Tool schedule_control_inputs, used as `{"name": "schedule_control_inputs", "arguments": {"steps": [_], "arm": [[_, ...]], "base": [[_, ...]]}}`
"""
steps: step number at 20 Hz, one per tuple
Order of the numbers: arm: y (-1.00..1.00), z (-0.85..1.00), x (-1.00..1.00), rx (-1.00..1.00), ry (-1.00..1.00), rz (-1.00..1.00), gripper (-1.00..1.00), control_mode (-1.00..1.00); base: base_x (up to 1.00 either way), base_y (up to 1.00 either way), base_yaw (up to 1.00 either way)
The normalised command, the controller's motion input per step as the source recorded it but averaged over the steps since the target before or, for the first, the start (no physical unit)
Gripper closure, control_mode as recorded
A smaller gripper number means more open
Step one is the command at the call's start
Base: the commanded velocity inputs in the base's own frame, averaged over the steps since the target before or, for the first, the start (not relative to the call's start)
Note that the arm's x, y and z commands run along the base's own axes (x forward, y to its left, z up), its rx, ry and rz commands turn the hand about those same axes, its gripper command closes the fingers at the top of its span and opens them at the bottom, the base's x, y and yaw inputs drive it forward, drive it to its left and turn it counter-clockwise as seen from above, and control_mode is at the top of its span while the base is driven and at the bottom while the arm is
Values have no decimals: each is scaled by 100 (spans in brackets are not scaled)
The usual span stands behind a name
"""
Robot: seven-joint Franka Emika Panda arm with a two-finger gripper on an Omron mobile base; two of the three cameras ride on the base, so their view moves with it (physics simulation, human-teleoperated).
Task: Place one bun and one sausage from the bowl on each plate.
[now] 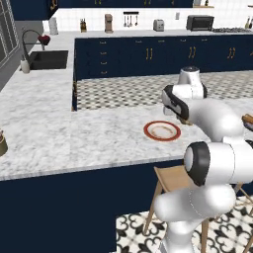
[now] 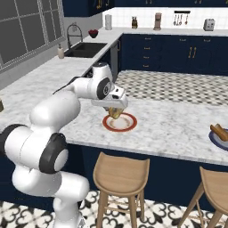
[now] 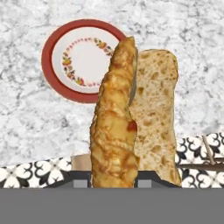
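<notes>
Bun [image 3: 131,127] clamped in tool [image 2: 115,111], above red-rimmed plate [image 2: 119,122], marble counter [image 2: 178,124]

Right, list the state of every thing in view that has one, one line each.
Golden-brown split bun: held in the gripper, above the counter.
Two-finger gripper: shut on the bun.
White plate with red-brown rim: empty, flat on the counter.
Dark blue plate: holds a sausage.
</notes>
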Motion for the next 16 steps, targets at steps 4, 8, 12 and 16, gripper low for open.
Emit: {"name": "schedule_control_inputs", "arguments": {"steps": [4,8,12,16], "arm": [[0,-88,79,0,1,2,100,-100],[-9,-54,87,2,4,2,100,-100],[-7,-62,74,0,0,0,100,-100],[-21,-54,53,1,0,2,100,-100]], "base": [[0,0,0],[0,0,0],[0,0,0],[0,0,0]]}}
